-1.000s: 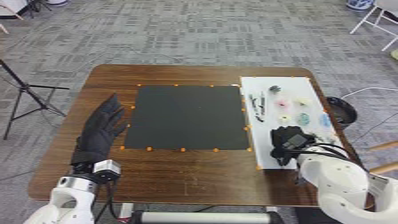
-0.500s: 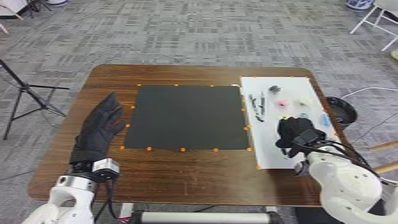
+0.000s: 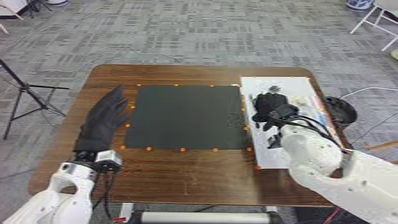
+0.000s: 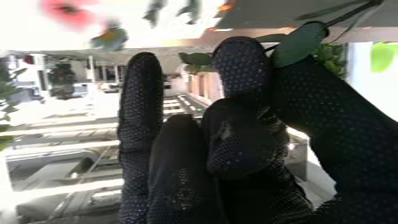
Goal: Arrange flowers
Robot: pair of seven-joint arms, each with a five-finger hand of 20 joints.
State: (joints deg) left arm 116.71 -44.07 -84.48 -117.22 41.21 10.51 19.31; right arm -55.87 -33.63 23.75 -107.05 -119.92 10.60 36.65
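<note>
In the head view, my right hand [image 3: 269, 106] is over the white board [image 3: 273, 160], where the dark stems lay, close to the black square [image 3: 180, 115]. A small dark flower piece [image 3: 274, 89] lies beyond its fingers. The right wrist view has my right hand [image 4: 240, 145] pinching a dark stem with a green leaf [image 4: 300, 44] between thumb and finger. A pink flower [image 4: 67, 11] and a blurred yellowish-blue one [image 4: 109, 37] are farther off there. My left hand [image 3: 105, 117] is raised open, fingers straight, left of the black square.
Orange markers [image 3: 183, 149] line the edges of the black square on the brown table [image 3: 178, 175]. A black round container [image 3: 341, 112] stands beside the table's right edge. A tripod [image 3: 34, 95] is on the floor at the left.
My right hand has moved away from the near part of the white board, forward and slightly left over the dark stems. My left hand has shifted slightly forward.
</note>
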